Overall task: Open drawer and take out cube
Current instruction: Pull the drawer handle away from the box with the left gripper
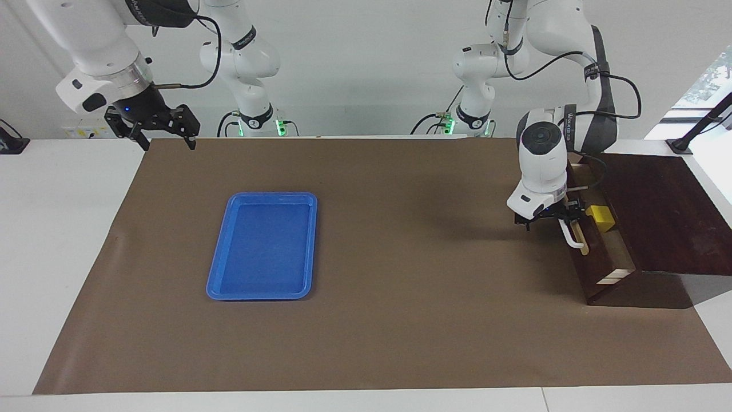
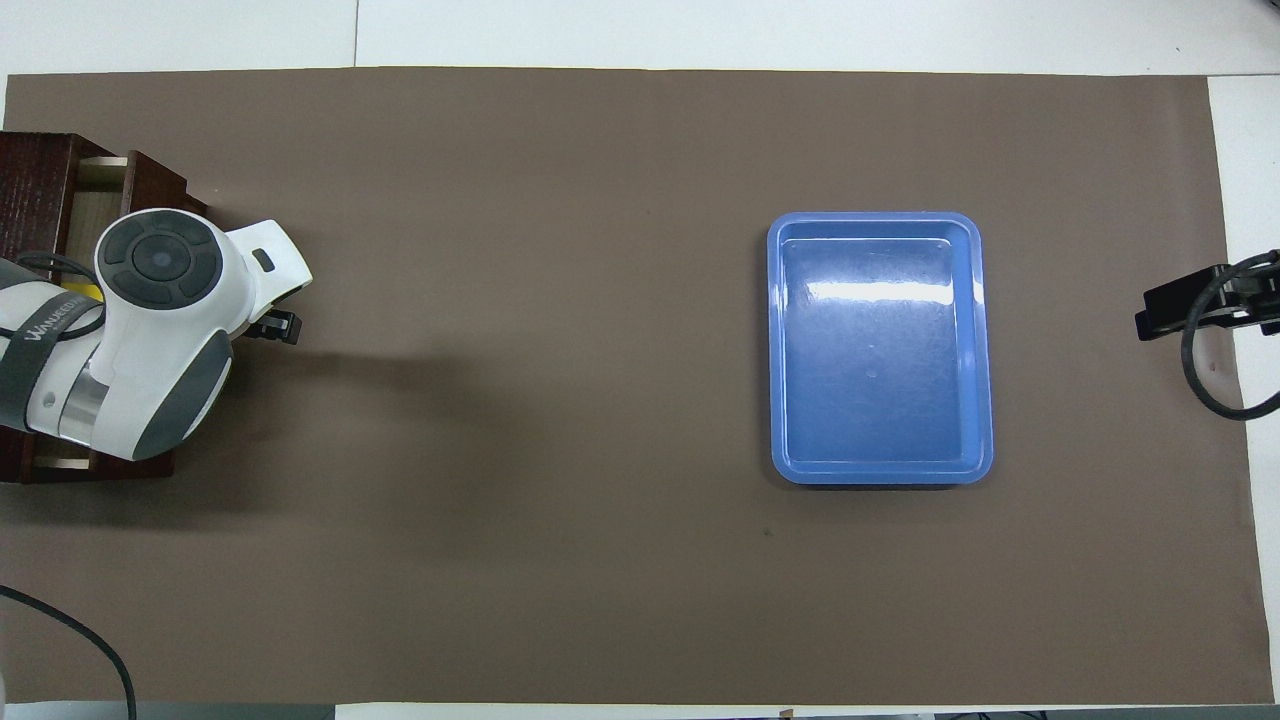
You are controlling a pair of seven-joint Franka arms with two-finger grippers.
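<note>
Covering white table (image 1: 63, 229), brown mat (image 1: 400, 320), left gripper (image 1: 563, 220) fingers unclear, right gripper (image 1: 166, 134) fingers spread, empty.

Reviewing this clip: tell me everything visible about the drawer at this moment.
The drawer is pulled partly out of a dark brown wooden cabinet at the left arm's end of the table. Its front is dark brown wood with a white bar handle on a tan strip; the inside looks like pale light wood. A small yellow cube sits inside. The left gripper is at the handle, though its hold cannot be made out. In the overhead view the left arm covers most of the drawer.
</note>
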